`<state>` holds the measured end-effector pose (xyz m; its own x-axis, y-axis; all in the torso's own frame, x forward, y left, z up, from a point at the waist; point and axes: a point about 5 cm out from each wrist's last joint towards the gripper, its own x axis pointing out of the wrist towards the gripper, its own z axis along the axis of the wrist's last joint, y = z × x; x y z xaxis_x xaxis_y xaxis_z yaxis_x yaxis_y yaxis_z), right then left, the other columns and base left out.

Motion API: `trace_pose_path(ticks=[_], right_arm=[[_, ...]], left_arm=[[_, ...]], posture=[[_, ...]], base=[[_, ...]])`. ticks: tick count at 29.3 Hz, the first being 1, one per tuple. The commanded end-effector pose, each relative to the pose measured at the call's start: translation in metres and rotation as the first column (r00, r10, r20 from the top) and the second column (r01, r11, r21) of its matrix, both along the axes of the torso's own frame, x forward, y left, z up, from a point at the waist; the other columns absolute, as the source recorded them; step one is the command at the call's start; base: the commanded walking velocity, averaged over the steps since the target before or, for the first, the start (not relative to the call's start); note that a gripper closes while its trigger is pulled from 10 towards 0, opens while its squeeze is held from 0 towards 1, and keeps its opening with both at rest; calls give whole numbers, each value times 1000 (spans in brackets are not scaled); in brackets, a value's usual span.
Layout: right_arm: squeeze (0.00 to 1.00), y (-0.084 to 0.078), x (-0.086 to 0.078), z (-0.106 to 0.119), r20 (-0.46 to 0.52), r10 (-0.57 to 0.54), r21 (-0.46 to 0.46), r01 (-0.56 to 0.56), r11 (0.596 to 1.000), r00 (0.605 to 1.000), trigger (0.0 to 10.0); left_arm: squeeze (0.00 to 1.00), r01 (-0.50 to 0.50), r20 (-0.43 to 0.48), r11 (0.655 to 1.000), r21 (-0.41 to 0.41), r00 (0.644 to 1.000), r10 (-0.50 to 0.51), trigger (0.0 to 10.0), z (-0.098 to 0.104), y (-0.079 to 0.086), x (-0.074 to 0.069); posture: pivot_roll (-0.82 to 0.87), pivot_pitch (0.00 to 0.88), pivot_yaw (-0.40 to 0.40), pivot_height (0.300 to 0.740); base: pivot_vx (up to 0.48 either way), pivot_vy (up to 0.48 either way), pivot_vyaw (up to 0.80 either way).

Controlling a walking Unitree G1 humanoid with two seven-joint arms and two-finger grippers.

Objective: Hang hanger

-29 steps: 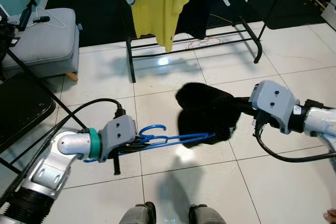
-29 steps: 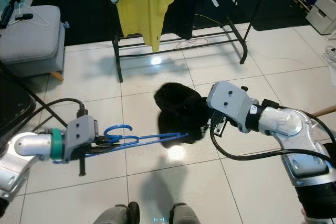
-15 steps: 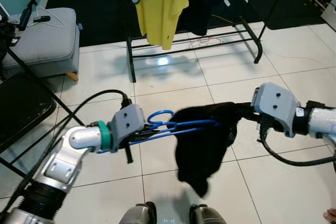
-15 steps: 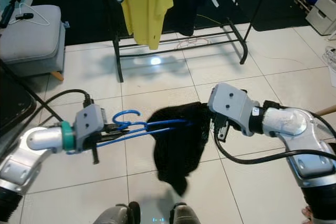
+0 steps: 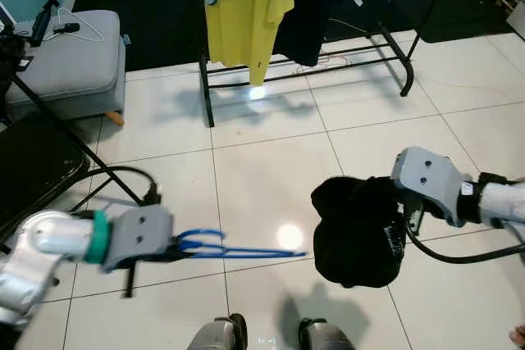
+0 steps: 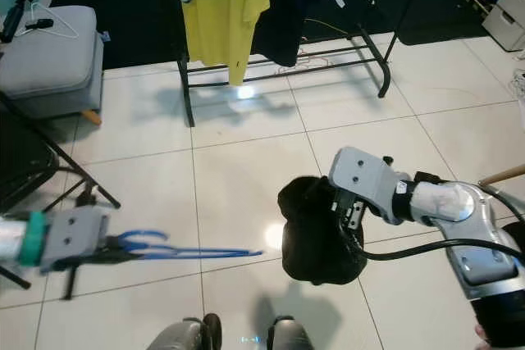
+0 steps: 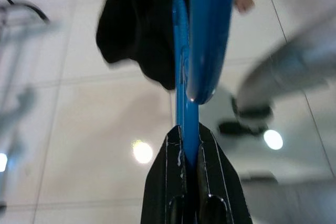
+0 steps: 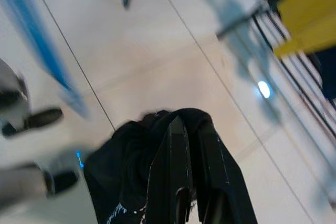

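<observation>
Two arms reach out over a white tiled floor (image 5: pixel 262 170), and places here are given from the black clothes rack (image 5: pixel 303 71) at the far side of it. On that rack hang a yellow shirt (image 5: pixel 246 6) and a dark garment (image 5: pixel 316 2) just beside it. Left of the rack sits a grey cushioned stool (image 5: pixel 70 67), and nearer than the stool a black folding chair (image 5: pixel 33 170). Well short of the rack, on the right, a bunched black garment (image 5: pixel 357 231) hangs from the right gripper (image 8: pixel 189 153), whose fingers are pinched together on the cloth. Also well short of the rack, on the left and apart from the black garment, the left gripper (image 7: pixel 190 148) has its fingers clamped narrowly on a blue hanger (image 5: pixel 234 247), which lies roughly level above the tiles, blurred, with its long end pointing towards the garment.
</observation>
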<state>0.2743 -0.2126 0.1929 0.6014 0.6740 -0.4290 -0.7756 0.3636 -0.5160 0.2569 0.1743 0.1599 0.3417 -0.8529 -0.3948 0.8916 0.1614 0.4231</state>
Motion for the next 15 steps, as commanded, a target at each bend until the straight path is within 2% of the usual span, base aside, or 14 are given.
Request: trace_pose_path(ticks=[1, 3, 6, 15], right_arm=[[0, 13, -5, 8, -2, 74, 43, -73, 996, 997, 10000], [0, 18, -8, 9, -18, 112, 63, -111, 992, 994, 10000], [0, 21, -11, 9, -29, 140, 67, -138, 988, 990, 10000], [0, 17, -14, 7, -48, 144, 56, -141, 988, 988, 10000]], left_arm=[[0, -24, -5, 999, -31, 1000, 24, 10000, -2, -7, 2], [0, -31, 6, 997, -75, 999, 32, 10000, 1, -15, 6], [0, -25, 6, 995, -99, 1000, 26, 10000, 3, -19, 6], [0, -18, 5, 994, -105, 1000, 18, 10000, 6, -17, 6]], posture=[[-105, 102, 97, 740], [-109, 99, 96, 740], [-110, 99, 95, 740], [-111, 92, 99, 740]], base=[[0, 0, 0], [0, 0, 0], [0, 0, 0], [0, 0, 0]])
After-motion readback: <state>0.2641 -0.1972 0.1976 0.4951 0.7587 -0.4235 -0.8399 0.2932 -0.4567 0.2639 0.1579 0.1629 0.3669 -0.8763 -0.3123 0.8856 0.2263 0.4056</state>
